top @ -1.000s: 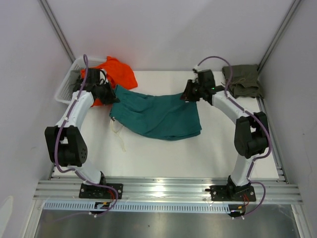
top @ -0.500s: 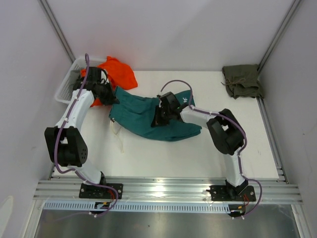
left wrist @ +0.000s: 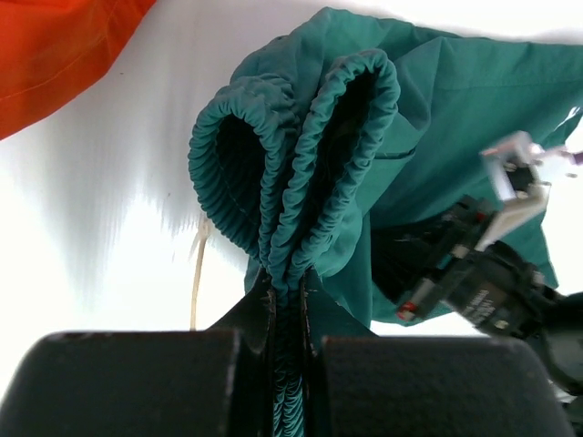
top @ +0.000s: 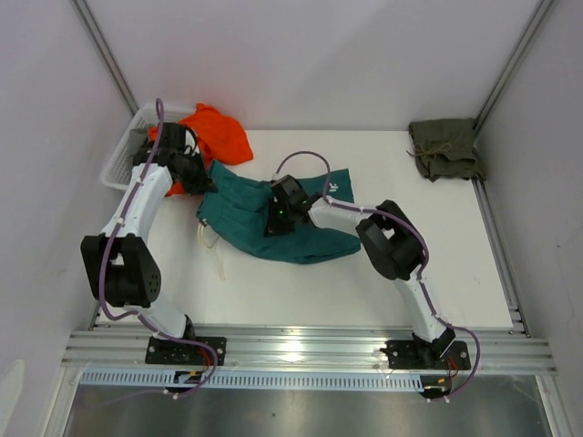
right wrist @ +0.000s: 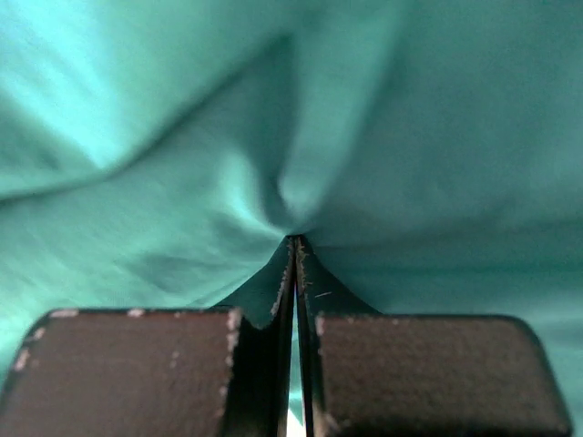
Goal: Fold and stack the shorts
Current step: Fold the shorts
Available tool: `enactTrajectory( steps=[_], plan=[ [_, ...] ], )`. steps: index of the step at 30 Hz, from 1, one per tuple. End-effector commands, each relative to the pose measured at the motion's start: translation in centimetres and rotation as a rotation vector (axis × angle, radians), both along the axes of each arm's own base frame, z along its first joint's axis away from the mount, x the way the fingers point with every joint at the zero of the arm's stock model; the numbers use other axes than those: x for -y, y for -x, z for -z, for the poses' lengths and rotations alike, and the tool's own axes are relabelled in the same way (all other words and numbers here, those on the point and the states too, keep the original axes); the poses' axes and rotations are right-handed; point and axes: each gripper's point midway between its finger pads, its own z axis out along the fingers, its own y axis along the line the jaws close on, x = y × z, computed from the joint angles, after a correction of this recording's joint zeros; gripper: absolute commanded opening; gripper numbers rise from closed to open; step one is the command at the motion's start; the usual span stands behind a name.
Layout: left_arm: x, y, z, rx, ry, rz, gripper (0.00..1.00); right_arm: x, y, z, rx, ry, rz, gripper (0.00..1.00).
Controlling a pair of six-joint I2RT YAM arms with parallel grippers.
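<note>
Grips the gathered waistband of the large teal-green soft cloth drawstring shorts (top: 239, 211) with the left tool (top: 205, 182), at about 10 o'clock from the middle of the white worktop (top: 301, 296). Seen from the left wrist: clamped tight on the ribbed elastic band, with the cloth bunched into two loops above the black fingers (left wrist: 137, 382).

Pinches a fold of the same teal-green shorts with the right tool (top: 276, 218), near the middle of the garment. Seen from the right wrist: squeezed almost together, with a ridge of teal cloth caught at the very tips. Reaches in from 4 o'clock, with the right arm lying over the garment's 3 o'clock half.

Trailing onto the worktop off the garment's 7 o'clock edge: a thin off-white drawstring cord (top: 215, 246).

At 2 o'clock, in the far corner and well apart from the teal pair: smaller olive-green cloth shorts (top: 444, 148) in a compact bundle.

At 10 o'clock, off the worktop's corner: a white plastic mesh basket (top: 123, 157), with a bright orange cloth garment (top: 219, 132) spilling over its rim toward 11 o'clock, just beside the teal waistband.
</note>
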Motion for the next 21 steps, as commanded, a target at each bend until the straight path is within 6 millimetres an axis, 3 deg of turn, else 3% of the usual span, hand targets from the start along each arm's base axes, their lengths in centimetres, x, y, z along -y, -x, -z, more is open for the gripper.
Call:
enactTrajectory(
  steps=[1,4,7,13,15,21],
  plan=[
    [-0.3,0.5,-3.6,0.099,-0.024,0.005,0.0,-3.6,1.2,0.7,0.011,-0.005,-0.057,0.0],
    [-0.9,1.1,-3.6,0.104,-0.04,-0.01,0.0,-5.8,1.7,0.9,0.005,-0.005,-0.087,0.0],
    [-1.2,1.3,-4.2,0.12,-0.049,-0.015,0.0,-6.7,2.0,1.5,-0.019,-0.017,-0.099,0.0],
    [-0.9,1.8,-8.1,0.212,-0.035,-0.017,0.0,-7.6,3.0,2.0,-0.059,-0.057,-0.127,0.0],
    [-0.7,2.1,-8.2,0.2,-0.029,-0.016,0.0,-7.5,2.7,0.8,-0.04,-0.091,-0.132,0.0],
    [-1.0,2.2,-7.7,0.183,-0.044,-0.019,0.0,-7.0,-0.8,-4.1,0.034,-0.172,-0.092,0.0]
  ],
)
